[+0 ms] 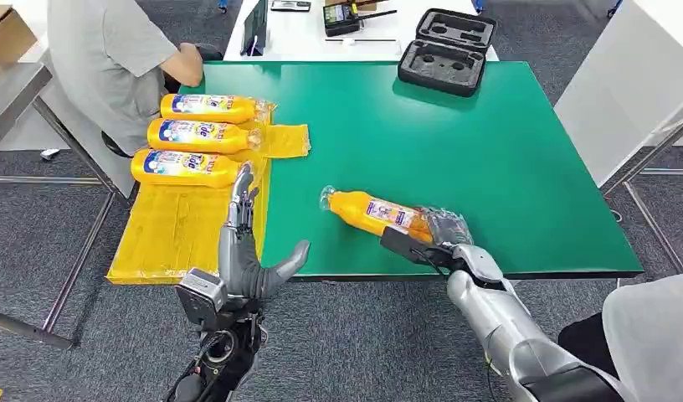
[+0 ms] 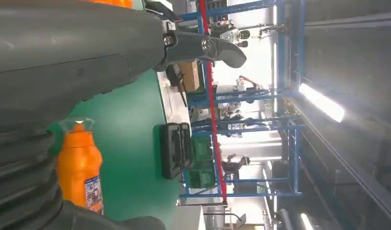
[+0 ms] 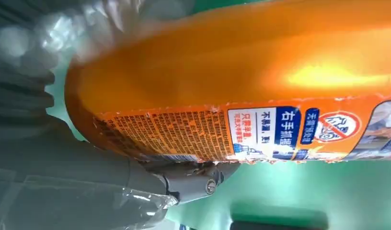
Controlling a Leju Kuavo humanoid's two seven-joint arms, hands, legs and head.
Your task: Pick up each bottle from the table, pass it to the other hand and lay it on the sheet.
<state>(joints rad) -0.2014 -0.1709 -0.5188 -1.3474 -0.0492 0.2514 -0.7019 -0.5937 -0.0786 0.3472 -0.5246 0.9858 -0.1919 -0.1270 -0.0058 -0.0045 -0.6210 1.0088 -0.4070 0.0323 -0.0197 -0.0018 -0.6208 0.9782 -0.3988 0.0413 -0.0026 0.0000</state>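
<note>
Gripped at its base by the right hand (image 1: 439,239), the orange bottle (image 1: 373,212) should be carried level toward the left hand (image 1: 246,243), which is held open beside the yellow sheet (image 1: 179,234).

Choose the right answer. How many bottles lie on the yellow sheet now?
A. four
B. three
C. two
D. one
B: the head view shows three bottles side by side on the sheet, while a fourth bottle is on the green table, gripped by the right hand.
</note>
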